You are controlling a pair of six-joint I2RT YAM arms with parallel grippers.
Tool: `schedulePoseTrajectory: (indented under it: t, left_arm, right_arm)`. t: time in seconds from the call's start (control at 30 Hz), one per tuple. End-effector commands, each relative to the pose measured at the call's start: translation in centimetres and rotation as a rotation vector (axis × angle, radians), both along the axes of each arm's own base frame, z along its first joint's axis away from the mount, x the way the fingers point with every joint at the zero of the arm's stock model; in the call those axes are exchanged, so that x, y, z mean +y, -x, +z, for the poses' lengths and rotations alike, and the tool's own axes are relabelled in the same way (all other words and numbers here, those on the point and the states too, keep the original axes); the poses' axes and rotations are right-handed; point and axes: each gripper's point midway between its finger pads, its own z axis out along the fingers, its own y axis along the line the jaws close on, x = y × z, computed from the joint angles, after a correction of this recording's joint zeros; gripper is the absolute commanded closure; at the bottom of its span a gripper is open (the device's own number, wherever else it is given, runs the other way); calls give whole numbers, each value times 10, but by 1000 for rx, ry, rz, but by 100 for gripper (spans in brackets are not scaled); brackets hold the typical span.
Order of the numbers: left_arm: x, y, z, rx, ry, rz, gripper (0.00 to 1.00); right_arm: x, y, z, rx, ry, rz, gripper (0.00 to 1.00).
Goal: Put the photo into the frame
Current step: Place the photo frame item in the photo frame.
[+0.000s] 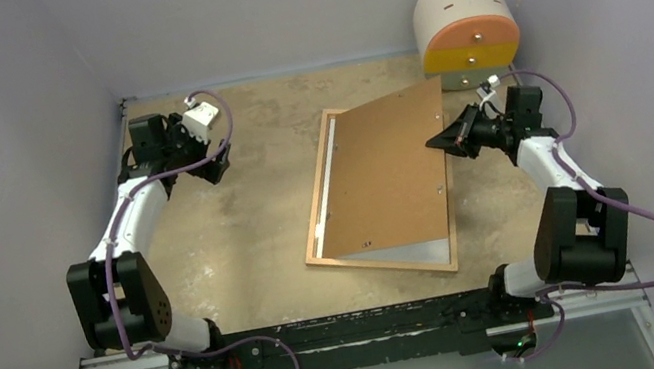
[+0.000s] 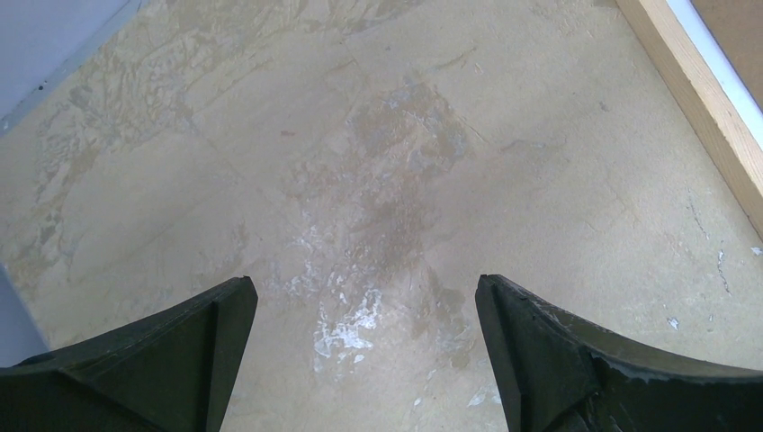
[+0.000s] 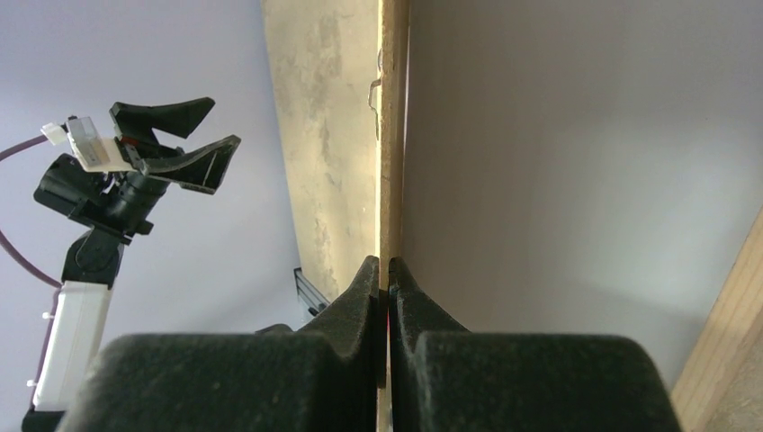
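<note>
Photo [image 1: 411, 252]: only a white strip shows, along the frame's near rail and again along its left rail. I take it for the print's plain back, lying inside the frame under the panel.
Frame [image 1: 367, 263]: flat on the counter [image 1: 235, 262], long axis running near to far, far end leaning right.
Backing panel [image 1: 387, 174]: brown board over the frame, skewed against its rails and hiding most of the far rail. I cannot tell how far its right edge is lifted.
Right pincer [image 3: 387, 267]: closed on the panel's thin right edge, at the frame's right side; this is much the nearer arm.
Left pincer [image 2: 364, 282]: wide open and holding nothing, over bare counter well left of the frame's far end.
Drum [image 1: 466, 28]: white, orange and yellow, beyond the frame's far right corner.
Coming move: probably turns on swinging the gripped edge until the panel's long sides run parallel to the frame's rails.
</note>
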Motion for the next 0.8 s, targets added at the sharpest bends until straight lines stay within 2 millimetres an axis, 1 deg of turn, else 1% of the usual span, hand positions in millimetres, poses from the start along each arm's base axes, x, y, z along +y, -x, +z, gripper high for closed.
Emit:
schedulePoseTrajectory:
  t: [0.0,0.2,0.33,0.47,0.67,0.77]
  left_arm:
    - [-6,1,20,-59,5,-34,0]
    - [-6,2,20,-57,9,-32,0]
    - [-7,1,21,-58,10,-35,0]
    - [-8,2,18,-50,13,-37,0]
    - [-7,3,16,-46,10,-35,0]
    - [-7,5,10,-31,10,-36,0]
  right_arm:
    - [3,-6,20,-81,-36,30,100]
    - [3,-9,14,-75,-46,19,100]
    - [6,-9,12,-73,-54,21,100]
    - [16,-10,6,-65,-55,36,100]
    - [38,-8,-6,-38,-57,66,100]
    - [48,-7,-11,-28,-57,72,100]
